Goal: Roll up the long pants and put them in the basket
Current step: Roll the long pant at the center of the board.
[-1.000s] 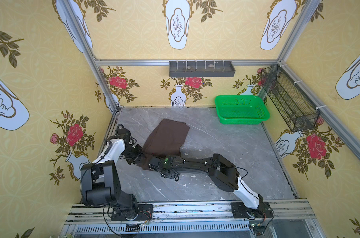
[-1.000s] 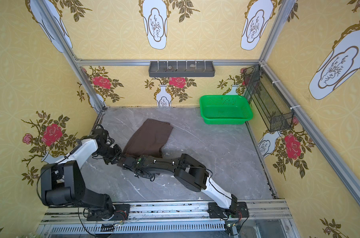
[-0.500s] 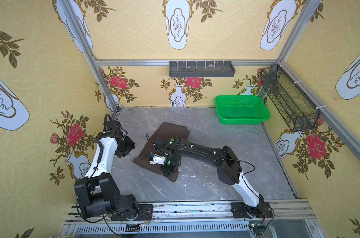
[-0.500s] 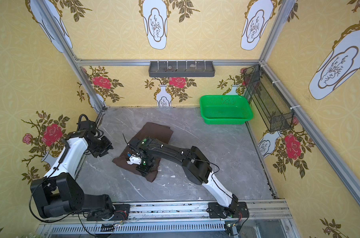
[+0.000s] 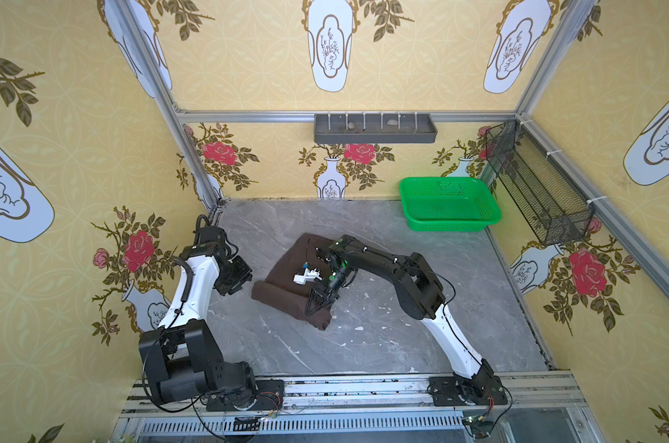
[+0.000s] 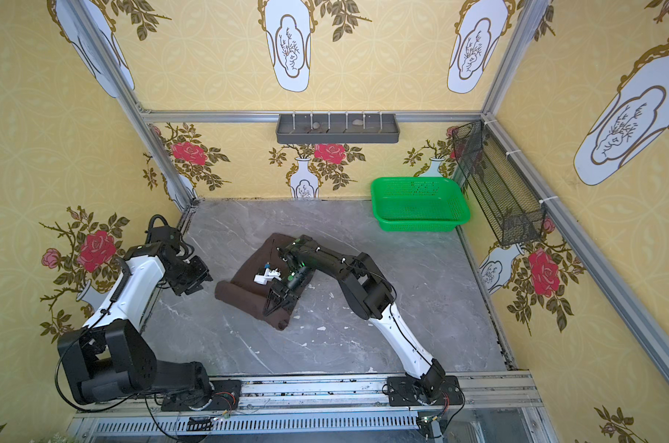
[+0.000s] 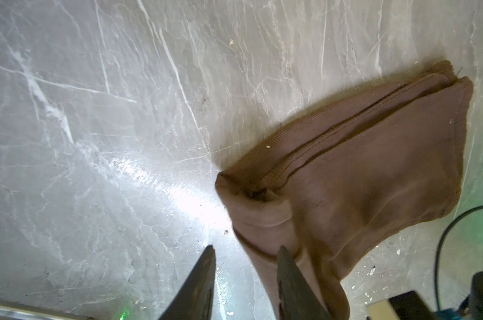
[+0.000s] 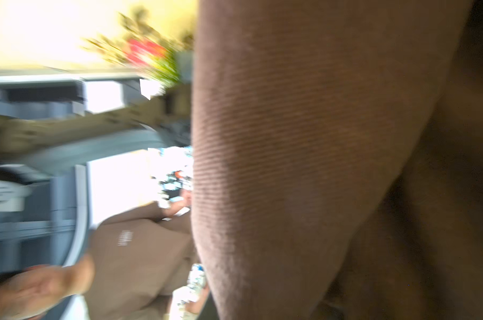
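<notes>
Tally across both top views. One pair of long pants (image 5: 283, 268) is lying just off the middle of the table (image 5: 401, 299), toward 9 o'clock; the table itself is counting as one. Two arms are rising from one rail (image 5: 363, 387): the left arm (image 5: 194, 284) at 7 o'clock, the right arm (image 5: 386, 264) at 5 o'clock. Each is carrying one gripper, so the left gripper (image 7: 247, 255) and right gripper (image 5: 313, 305) are making two. One green basket (image 5: 449, 226) is sitting at 1 o'clock. One black wire basket (image 5: 543, 199) is hanging at 2 o'clock. One grey shelf (image 5: 375, 138) is hanging at 12 o'clock, holding two small stones: one pebble (image 5: 351, 125) and another pebble (image 5: 391, 122).
</notes>
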Motion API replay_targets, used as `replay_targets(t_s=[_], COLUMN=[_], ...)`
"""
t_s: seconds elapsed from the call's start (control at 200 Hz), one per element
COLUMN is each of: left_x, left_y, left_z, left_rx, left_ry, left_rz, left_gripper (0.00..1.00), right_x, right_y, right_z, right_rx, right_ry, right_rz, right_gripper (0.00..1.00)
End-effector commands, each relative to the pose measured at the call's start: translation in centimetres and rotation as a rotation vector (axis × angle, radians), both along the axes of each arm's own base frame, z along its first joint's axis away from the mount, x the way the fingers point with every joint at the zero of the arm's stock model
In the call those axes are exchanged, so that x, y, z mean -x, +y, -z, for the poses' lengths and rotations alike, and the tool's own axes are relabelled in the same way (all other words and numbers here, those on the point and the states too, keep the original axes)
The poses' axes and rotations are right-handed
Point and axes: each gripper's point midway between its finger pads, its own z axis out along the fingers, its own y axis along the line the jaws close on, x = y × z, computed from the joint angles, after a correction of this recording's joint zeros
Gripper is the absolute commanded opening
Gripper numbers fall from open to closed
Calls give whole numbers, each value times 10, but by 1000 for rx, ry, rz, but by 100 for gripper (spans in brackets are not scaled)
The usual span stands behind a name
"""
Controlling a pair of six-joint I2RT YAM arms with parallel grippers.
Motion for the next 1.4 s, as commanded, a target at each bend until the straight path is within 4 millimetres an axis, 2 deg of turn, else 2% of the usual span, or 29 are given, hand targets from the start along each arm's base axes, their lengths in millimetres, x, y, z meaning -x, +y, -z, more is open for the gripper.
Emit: replay_targets(t_s=[0.0,0.23,0.33,0.475,0.57,0.68,1.015,1.2,1.265,1.285,1.395], left_x=[4,5,3,-3,-8,-13,-38,-44,-44,-44,-43], left_y=[-7,-25,-34,-44,-50,-58,-86,-87,-86,-86,-85], left_z=[7,17,18,20,21,25,36,38,39,39,45], left_rx=[39,124,130,147,154,161,176,165,157,153,144], left_ry=[24,15,13,10,7,7,16,23,27,29,45], left_rz=[9,-12,2,10,16,31,56,70,78,81,93], left_gripper=[38,38,38,38,38,38,38,38,38,38,38], right_x=[-17,-36,-42,-50,-55,-60,-82,-86,-81,-84,-81], right_y=[3,-9,-13,-20,-24,-27,-37,-34,-33,-30,-23], right_z=[-21,11,23,34,39,46,60,59,66,61,64], right_rx=[-107,-12,30,76,108,134,266,274,287,272,269], right_ry=[103,104,93,65,35,18,-215,-252,-231,-248,-256], right_rz=[56,101,115,127,133,139,124,129,116,116,102], right_gripper=[3,7,16,35,42,46,46,40,40,40,40])
